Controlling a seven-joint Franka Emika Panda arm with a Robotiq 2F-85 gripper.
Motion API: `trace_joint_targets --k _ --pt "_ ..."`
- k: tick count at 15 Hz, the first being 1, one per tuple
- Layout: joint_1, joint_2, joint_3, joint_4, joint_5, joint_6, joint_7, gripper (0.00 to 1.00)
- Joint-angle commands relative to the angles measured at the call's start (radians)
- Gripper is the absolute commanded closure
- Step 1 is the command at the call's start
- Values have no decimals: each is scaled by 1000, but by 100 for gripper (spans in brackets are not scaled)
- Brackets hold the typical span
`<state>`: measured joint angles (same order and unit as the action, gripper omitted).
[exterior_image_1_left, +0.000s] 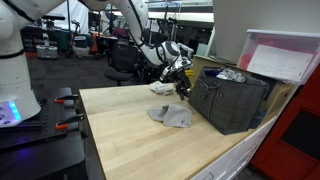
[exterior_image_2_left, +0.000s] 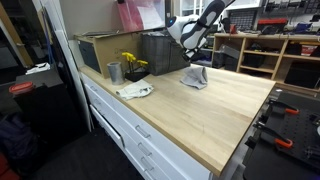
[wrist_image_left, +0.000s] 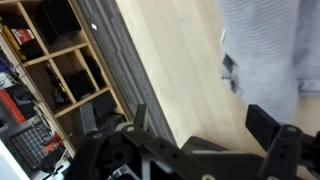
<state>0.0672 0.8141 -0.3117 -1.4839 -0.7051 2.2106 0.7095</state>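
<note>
The wooden table (exterior_image_1_left: 120, 135) fills the lower middle of both exterior views. A dark fabric tote bag (exterior_image_1_left: 232, 100) stands on it at centre right in an exterior view. The gray cloth (exterior_image_1_left: 170, 116) lies crumpled on the table at frame centre, just beside the bag. The gripper (exterior_image_1_left: 181, 88) hangs just above the cloth, jaws spread wide and holding nothing. A metal cup (exterior_image_2_left: 114, 72) stands at middle left in an exterior view.

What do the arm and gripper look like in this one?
The arm has smooth white rounded shells with dark joints, in both exterior views. The gripper is black and blocky; the wrist view shows two chunky matt black fingers. Black cables run along the arm; markings are too small to tell.
</note>
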Motion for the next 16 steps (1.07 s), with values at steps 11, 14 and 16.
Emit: trace_joint_targets --k 11,14,16 --pt "-128 198 16 233 238 -27 -182 0" --pt "-130 179 42 204 329 -40 -267 0" --pt "-128 153 59 178 386 -81 -322 0"
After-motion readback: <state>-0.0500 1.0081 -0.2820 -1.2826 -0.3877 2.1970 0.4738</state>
